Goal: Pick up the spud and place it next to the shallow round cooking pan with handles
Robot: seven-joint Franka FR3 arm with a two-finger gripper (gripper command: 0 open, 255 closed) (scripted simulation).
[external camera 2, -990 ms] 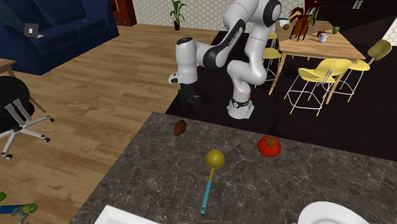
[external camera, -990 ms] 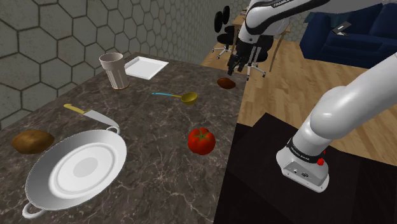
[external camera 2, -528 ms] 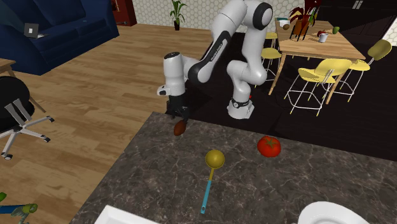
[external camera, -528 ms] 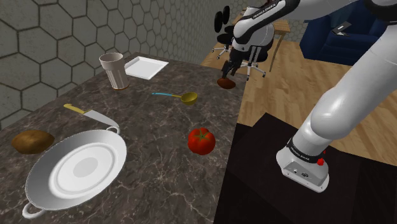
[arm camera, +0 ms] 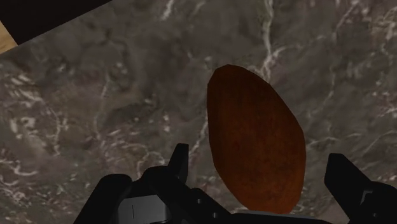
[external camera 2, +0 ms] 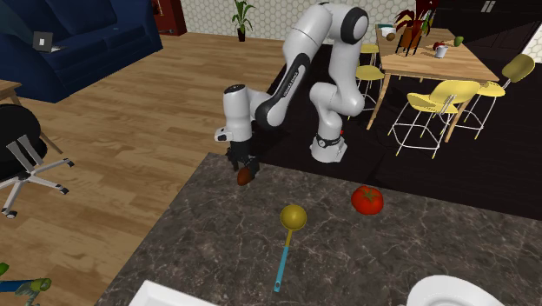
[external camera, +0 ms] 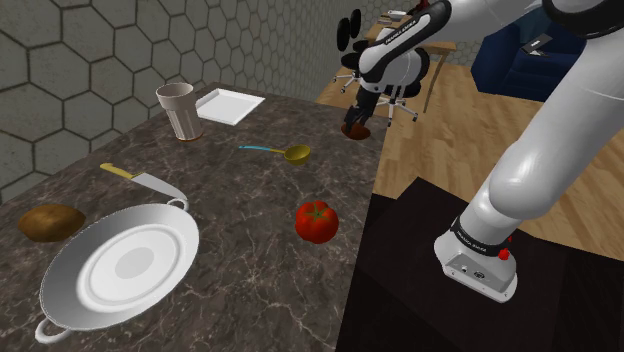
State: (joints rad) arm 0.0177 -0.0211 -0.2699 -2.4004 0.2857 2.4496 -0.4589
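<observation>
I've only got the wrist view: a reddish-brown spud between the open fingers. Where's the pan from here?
Observer: In the shoulder view the white pan sits on the counter at lower left, far from the hand.
Operator: What lies between them?
Observer: A red tomato and a yellow spoon with a blue handle.
Operator: Anything beside the pan?
Observer: A knife and a brown oval thing lie close to its rim, on that view's left.

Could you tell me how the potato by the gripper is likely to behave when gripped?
The potato is a smooth egg shape, so it may roll or pivot if the open gripper nudges it off-centre. It looks solid, probably rigid when squeezed. Lying near the counter edge, it could be pushed off.
</observation>
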